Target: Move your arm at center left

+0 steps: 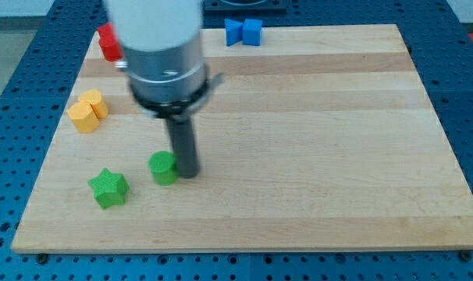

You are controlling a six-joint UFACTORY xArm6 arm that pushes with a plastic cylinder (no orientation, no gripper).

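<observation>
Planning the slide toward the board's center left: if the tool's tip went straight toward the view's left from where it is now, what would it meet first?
My tip sits just right of the small green block, seemingly touching it, so that block comes first. The green star lies lower, likely off that line.

My tip (187, 172) just right of the green block (164, 167), green star (108, 188) farther left.

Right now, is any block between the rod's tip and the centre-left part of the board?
My tip sits just right of the small green block. Heading left, that block is directly in the way; the green star lies lower left, the yellow blocks higher up.
</observation>
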